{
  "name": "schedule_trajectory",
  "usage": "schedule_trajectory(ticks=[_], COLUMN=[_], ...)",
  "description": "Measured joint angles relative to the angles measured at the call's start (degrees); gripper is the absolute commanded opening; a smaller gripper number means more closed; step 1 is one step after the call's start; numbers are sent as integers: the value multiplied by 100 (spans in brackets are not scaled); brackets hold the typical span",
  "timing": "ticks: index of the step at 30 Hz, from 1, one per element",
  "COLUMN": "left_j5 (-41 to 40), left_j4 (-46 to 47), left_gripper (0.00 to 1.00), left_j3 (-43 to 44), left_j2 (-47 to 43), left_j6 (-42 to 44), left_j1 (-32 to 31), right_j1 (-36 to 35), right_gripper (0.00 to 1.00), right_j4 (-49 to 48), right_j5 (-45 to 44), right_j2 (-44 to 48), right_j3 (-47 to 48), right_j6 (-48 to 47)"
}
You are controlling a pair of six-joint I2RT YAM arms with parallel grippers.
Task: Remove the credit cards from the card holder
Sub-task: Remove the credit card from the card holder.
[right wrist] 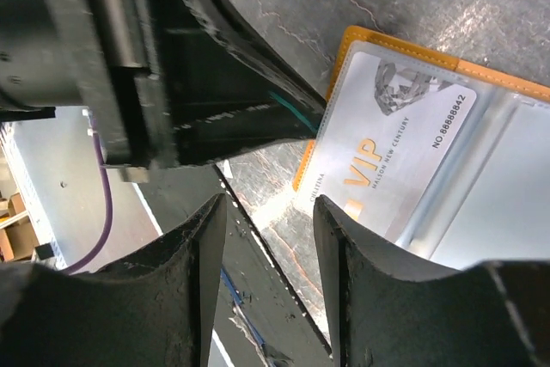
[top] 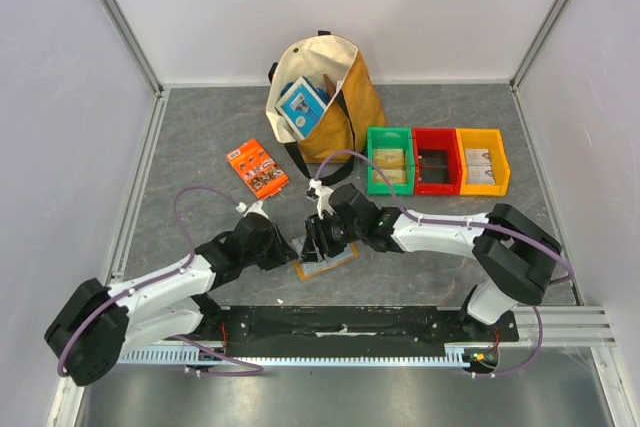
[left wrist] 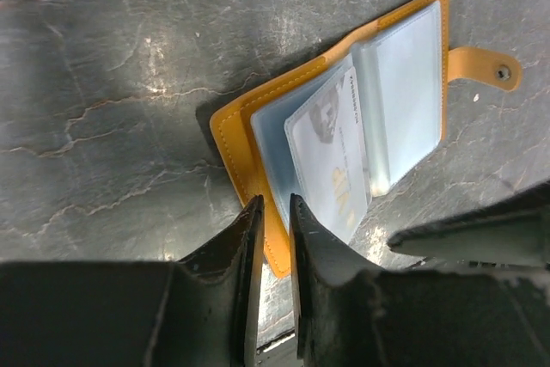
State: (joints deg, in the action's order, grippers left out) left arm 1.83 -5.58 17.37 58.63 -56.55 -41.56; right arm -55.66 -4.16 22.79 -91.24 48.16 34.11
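Observation:
The card holder (top: 335,265) lies open on the table between both arms, orange-tan (left wrist: 241,139) with pale clear pockets. A pale grey credit card (left wrist: 331,161) printed VIP (right wrist: 395,152) sticks partway out of a pocket. My left gripper (left wrist: 275,204) stands with its jaws a narrow slit apart, and the holder's orange cover edge sits in that slit. My right gripper (right wrist: 266,212) is open just past the card's free corner, with only table between its fingers. In the top view the left gripper (top: 288,247) and right gripper (top: 318,239) meet over the holder. No black card shows.
A tan tote bag (top: 325,97) holding a blue-and-white box (top: 300,107) stands at the back. An orange printed packet (top: 257,168) lies left of it. Green (top: 390,159), red (top: 436,160) and yellow (top: 481,160) bins sit to the right. A black rail (top: 340,322) runs along the near edge.

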Motion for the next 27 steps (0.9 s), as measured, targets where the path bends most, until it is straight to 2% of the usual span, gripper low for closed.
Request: schedule_trajectory(ticks=[10,14,19,23,27], left_j5=[-472,-411,-162,-94,-24], left_j4=[-778,-728,-306,-92,140], left_gripper=[29,26,18,15,12], left_j3=[37,229,284,275,140], left_j2=[-1252,-1008,-175,315,411], left_j6=[-96,-87,-85,-92,-109], left_j1=[-4,-4,-4,-4,-4], right_j1=[251,428,573,723,848], right_gripper=[52,46,37,34,33], right_j4=[35,33,-33,-168,-404], right_j5=[-188,-210,-192,-144,-28], right_j2=[-68,-79,-254,-420,-527], right_j3=[2,2,2,-15,-157], right_j6=[-101,-166,-223,-232,-219])
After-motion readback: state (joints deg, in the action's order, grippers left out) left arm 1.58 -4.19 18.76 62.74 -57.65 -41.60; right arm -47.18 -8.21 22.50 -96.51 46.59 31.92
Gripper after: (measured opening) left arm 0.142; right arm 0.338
